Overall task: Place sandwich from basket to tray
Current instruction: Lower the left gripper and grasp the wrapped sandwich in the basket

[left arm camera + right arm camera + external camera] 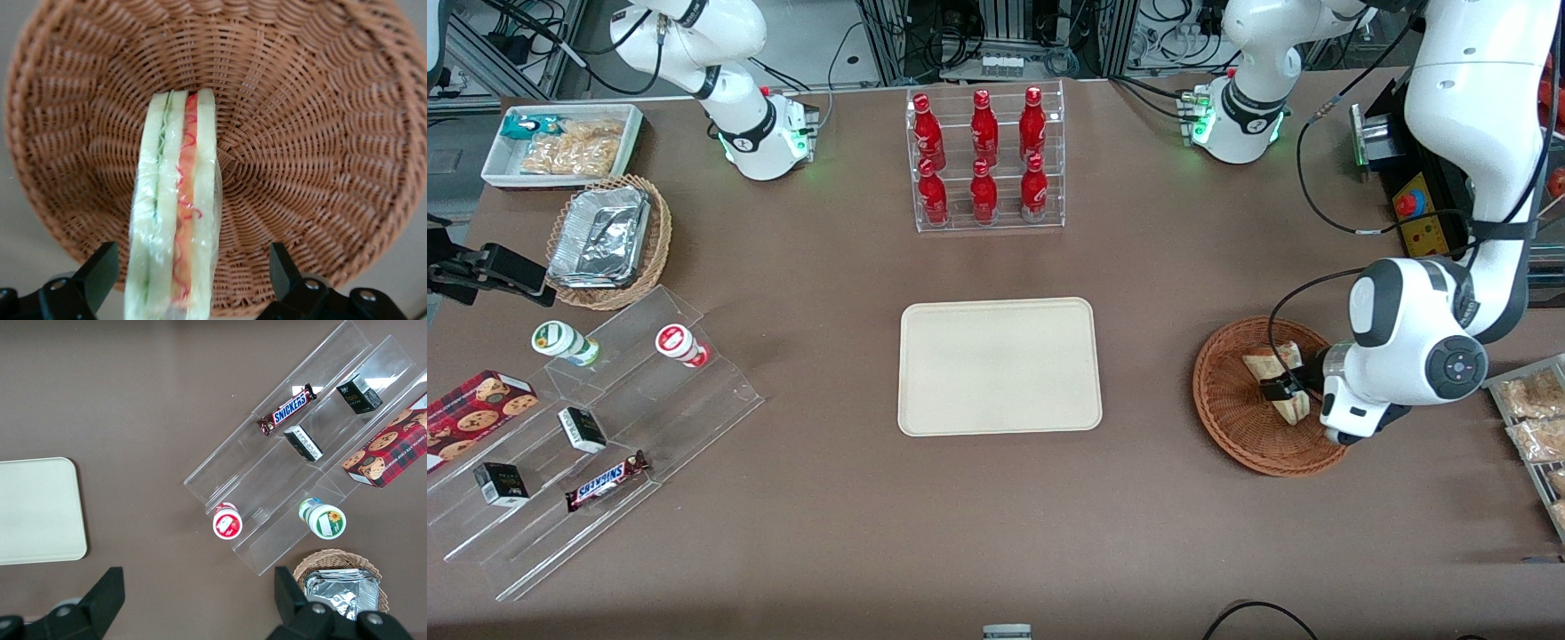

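Note:
The sandwich (1261,364) (177,220), a plastic-wrapped wedge with red and green filling, stands on edge in the reddish-brown wicker basket (1227,418) (320,133) toward the working arm's end of the table. My left gripper (1282,388) (190,280) is above the basket, open, with one finger on each side of the sandwich. One finger (100,273) is close to the bread, and the other finger (283,270) stands well apart from it. The cream tray (999,366) (37,510) lies bare at mid-table, beside the basket.
A clear rack of red bottles (985,160) stands farther from the camera than the tray. Clear stepped shelves (596,427) with snacks, a tan basket of foil containers (605,240) and a white snack bin (560,142) lie toward the parked arm's end. Bagged snacks (1534,418) sit beside the basket.

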`<act>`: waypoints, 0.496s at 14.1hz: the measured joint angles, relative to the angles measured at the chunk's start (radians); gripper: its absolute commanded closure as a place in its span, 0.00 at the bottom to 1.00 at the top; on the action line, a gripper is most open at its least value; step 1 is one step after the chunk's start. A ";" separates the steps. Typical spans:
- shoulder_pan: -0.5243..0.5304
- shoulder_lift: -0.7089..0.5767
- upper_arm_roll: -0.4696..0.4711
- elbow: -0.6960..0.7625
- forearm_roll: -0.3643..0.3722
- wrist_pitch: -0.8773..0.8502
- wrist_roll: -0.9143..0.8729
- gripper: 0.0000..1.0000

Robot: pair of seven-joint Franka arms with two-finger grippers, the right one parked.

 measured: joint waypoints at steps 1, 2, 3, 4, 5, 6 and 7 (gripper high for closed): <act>0.000 0.012 0.000 -0.008 0.000 0.014 0.000 0.02; 0.000 0.022 0.000 -0.014 0.001 0.021 0.000 0.23; 0.000 0.030 0.001 -0.015 0.001 0.022 0.000 0.53; 0.000 0.034 0.003 -0.015 0.002 0.022 0.000 0.74; 0.001 0.034 0.004 -0.015 0.004 0.022 0.000 0.85; 0.001 0.033 0.004 -0.015 0.011 0.022 0.000 0.85; 0.001 0.032 0.004 -0.015 0.029 0.022 0.000 0.86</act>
